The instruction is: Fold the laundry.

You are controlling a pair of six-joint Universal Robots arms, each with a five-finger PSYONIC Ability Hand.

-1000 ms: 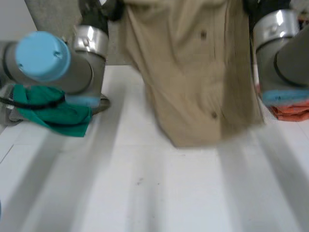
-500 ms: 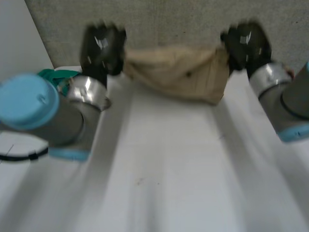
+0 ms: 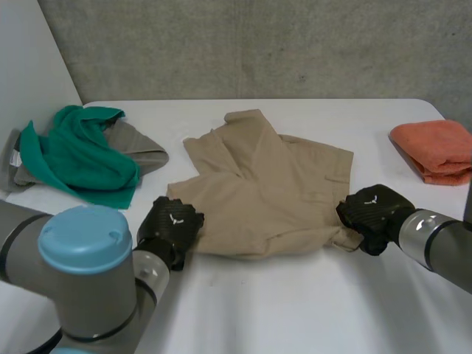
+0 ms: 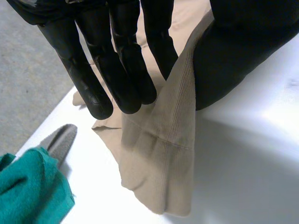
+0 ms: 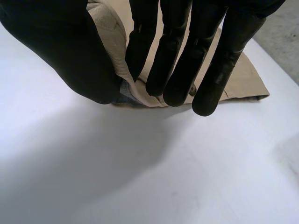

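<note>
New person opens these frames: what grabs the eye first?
The tan garment lies in the middle of the white table, the left robot hand pinching its near left corner and the right robot hand its near right corner. Then the green cloth at the table's left end and the folded orange cloth at its right.

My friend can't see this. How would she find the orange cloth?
Look at the white table, then at its far corner on the robot's right. The orange cloth lies there alone. It is the only orange thing, thickly folded, while the tan garment lies mid-table and the green cloth is crumpled on the left.
</note>
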